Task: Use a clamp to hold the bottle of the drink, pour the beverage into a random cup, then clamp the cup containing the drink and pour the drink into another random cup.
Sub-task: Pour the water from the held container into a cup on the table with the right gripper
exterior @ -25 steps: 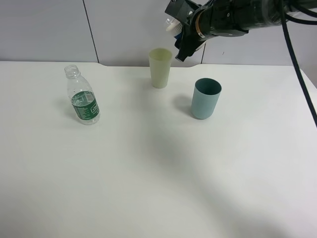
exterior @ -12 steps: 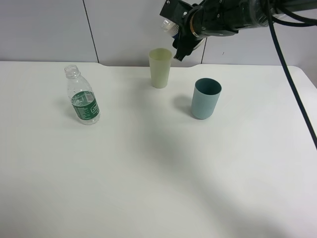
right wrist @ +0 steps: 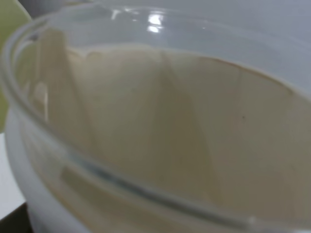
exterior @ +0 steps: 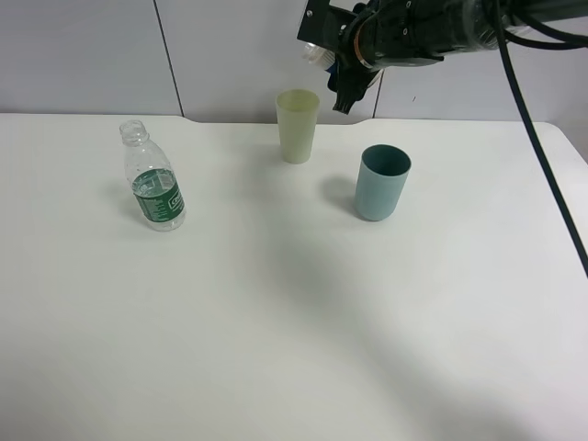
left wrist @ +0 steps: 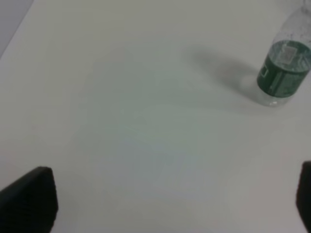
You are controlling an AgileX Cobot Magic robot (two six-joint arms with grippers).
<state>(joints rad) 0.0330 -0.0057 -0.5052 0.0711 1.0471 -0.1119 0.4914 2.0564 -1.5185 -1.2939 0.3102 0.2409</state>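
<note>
The bottle of the drink point(exterior: 154, 184) stands uncapped at the table's left, also seen in the left wrist view point(left wrist: 284, 68). My left gripper point(left wrist: 165, 204) hovers open over bare table beside it, holding nothing. My right gripper point(exterior: 333, 66) is shut on the cup containing the drink point(exterior: 317, 50), held tipped in the air just above and right of the pale yellow-green cup point(exterior: 298, 126). The held cup's clear rim and peach inside point(right wrist: 160, 121) fill the right wrist view; I cannot make out the beverage in it.
A teal-blue cup point(exterior: 381, 182) stands right of the pale green one. The white table point(exterior: 294, 331) meets a grey panelled wall at the back. A black cable point(exterior: 551, 184) hangs from the right arm.
The right gripper has shifted slightly and turned with the cup above the pale green cup. Bottle, standing cups and left gripper have not moved.
</note>
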